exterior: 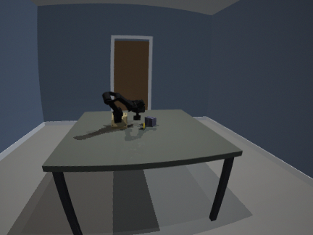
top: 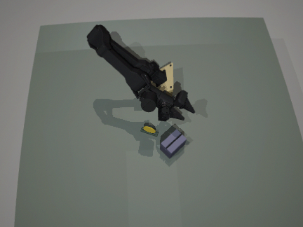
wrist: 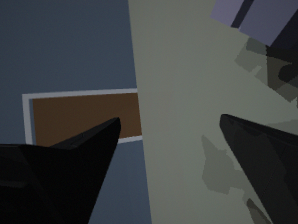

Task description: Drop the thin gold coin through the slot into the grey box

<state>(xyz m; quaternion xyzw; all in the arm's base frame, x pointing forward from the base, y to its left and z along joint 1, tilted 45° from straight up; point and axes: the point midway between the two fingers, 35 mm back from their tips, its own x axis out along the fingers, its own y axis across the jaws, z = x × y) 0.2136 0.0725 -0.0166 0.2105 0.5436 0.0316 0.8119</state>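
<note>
The gold coin (top: 149, 129) (exterior: 143, 125) stands on its edge in the dark-green holder (top: 154, 134). The closed grey box (top: 179, 142) (exterior: 150, 121) stands to the right of the holder in the top view, with a narrow slot running diagonally across its lid. A corner of the box (wrist: 268, 24) also shows at the top right of the wrist view. My gripper (top: 189, 115) (wrist: 169, 121) is open, with nothing between its fingers. It hangs above the table, beyond the box in the top view. The coin and holder are outside the wrist view.
The arm's tan base (top: 170, 75) (exterior: 124, 121) stands behind the holder in the top view. The arm (top: 120, 63) (exterior: 124, 102) is folded above the table (top: 88, 182) (exterior: 163, 145) and casts shadows around the holder and box. A brown door (exterior: 131, 72) is in the far wall.
</note>
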